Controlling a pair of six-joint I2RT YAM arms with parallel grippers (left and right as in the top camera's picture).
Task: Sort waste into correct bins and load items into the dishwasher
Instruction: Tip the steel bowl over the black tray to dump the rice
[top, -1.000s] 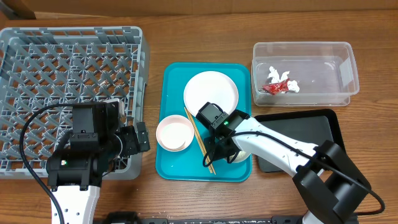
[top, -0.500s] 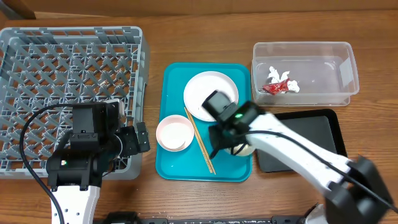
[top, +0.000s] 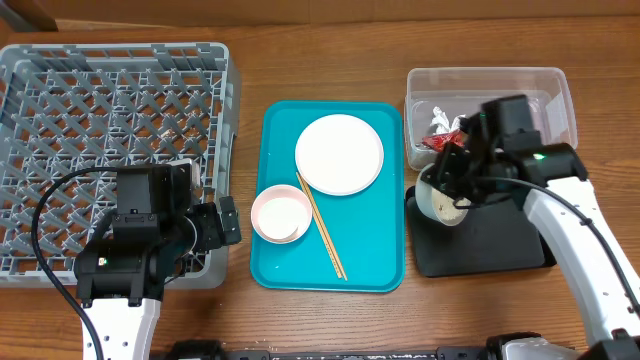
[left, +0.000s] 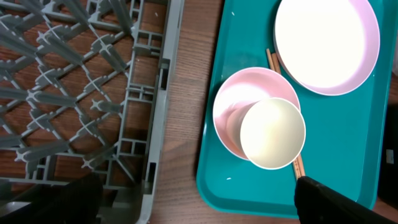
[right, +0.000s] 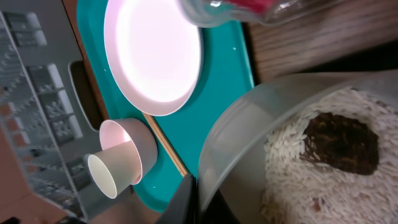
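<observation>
**Grey-green bowl (top: 438, 196) carried right, off teal tray (top: 280, 140)**

Near left, left claw (top: 218, 224) hangs released beside the dish rack (top: 110, 90). Chopsticks (top: 321, 226) and pink bowl (top: 281, 214) lie on the teal tray. Right claw (top: 462, 178), clenched on the bowl's rim, holds it over the left end of the black tray (top: 500, 240), rice (right: 292, 180) and brown scrap (right: 341, 142) inside. White plate (top: 339, 153) sits farther back; red wrapper (top: 442, 142) lies in the far clear tub (top: 520, 125).

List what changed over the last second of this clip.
The right gripper carried the grey-green bowl of rice rightward off the teal tray. It now holds it tilted over the black tray, beside the clear tub. The white plate, pink bowl, chopsticks and left gripper stayed put.
</observation>
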